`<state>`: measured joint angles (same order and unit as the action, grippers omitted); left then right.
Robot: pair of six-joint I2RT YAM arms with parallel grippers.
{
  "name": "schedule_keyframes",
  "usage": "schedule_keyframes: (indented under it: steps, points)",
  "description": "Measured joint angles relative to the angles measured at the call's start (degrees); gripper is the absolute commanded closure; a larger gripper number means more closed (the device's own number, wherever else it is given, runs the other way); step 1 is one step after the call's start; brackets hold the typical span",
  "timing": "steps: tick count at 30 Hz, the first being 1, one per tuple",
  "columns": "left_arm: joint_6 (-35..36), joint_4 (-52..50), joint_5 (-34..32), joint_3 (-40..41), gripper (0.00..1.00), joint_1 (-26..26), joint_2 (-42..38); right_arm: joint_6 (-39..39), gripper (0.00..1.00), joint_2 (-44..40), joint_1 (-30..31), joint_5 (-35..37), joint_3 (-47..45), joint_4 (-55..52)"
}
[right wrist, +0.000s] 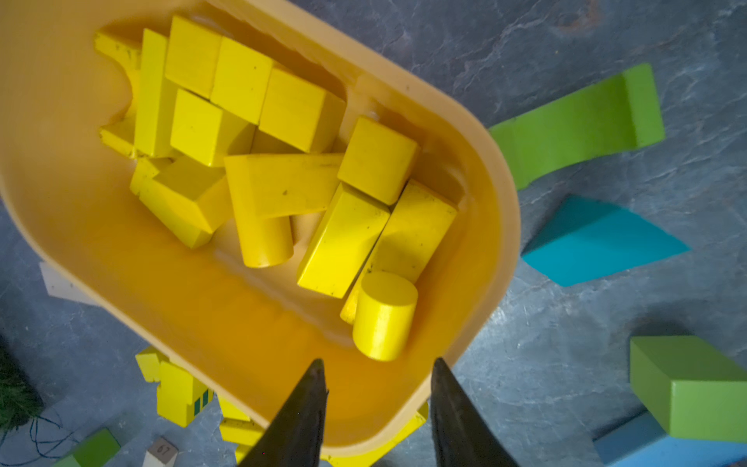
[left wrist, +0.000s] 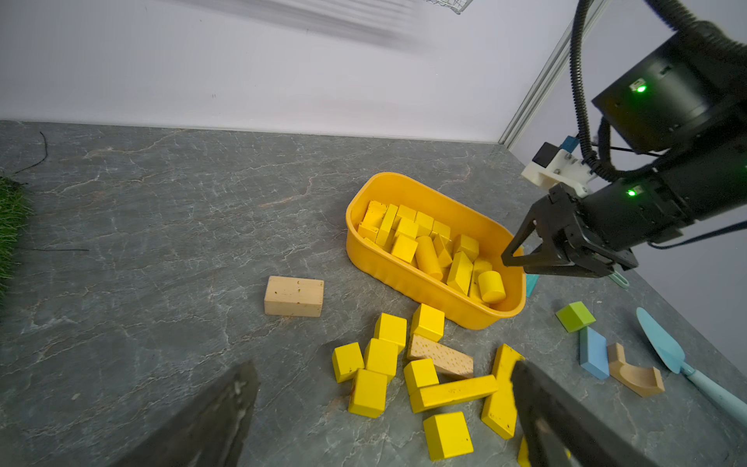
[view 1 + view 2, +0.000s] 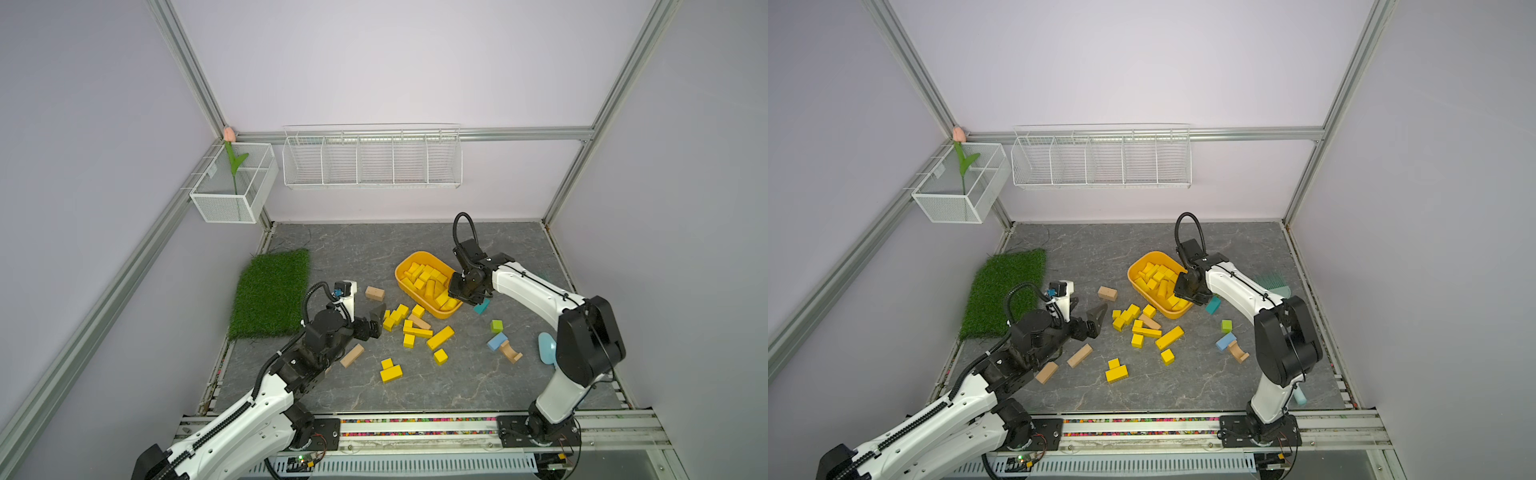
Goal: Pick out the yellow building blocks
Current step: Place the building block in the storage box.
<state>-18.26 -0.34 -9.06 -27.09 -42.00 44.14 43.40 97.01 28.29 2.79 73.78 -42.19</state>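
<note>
**Handling.** The yellow building blocks [image 2: 446, 434], small painted wooden cubes, bars, wedges and cylinders, were judged light and rigid. Their smooth paint could slip under a shallow pinch.
- Cubes and bars: take across two parallel flat faces, near mid-length on long bars.
- Cylinders: take squarely across the diameter.
- Wedges: take across the parallel sides, never the slope.

**Appearance.** The paint was bright yellow, with scuffs and dark specks visible in the right wrist view.

**Location.** Many blocks lay piled in the yellow-orange oval plastic tub [image 2: 404, 279]. The rest lay loose on the grey marble-patterned tabletop [image 3: 353, 257] just beside the tub's long wall. Several touched one another and a plain tan wooden block [image 2: 440, 358].

**Grippers.** The right gripper [image 1: 378, 362] hung over one end of the tub, jaws partly spread and empty. A short yellow cylinder [image 1: 384, 315] lay in the tub just beyond its tips. The left gripper [image 3: 376, 320] stood beside the loose cluster, jaws spread wide and holding nothing.

**Other items.** A green wooden cube [image 2: 575, 316], a light blue block [image 2: 593, 351] and a teal wedge [image 1: 598, 242] lay apart on the right arm's side.
</note>
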Motion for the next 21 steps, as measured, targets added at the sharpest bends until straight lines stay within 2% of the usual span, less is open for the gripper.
schedule_keyframes:
  steps: [6, 11, 21]
  points:
    - [-0.1, 0.0, 0.0, 0.0, 0.01, 0.0, 0.0, -3.2, 0.51, -9.5, 5.8, 3.1, -7.7, 0.1]
    - [-0.2, -0.1, -0.1, 0.0, 0.0, 0.0, 0.1, -5.5, 0.44, -14.0, 10.7, 4.5, -14.3, 0.6]
    - [-0.6, -0.7, -0.5, 0.0, 0.0, 0.0, 0.0, -11.1, 0.39, -11.7, 19.3, 6.4, -17.1, 3.8]
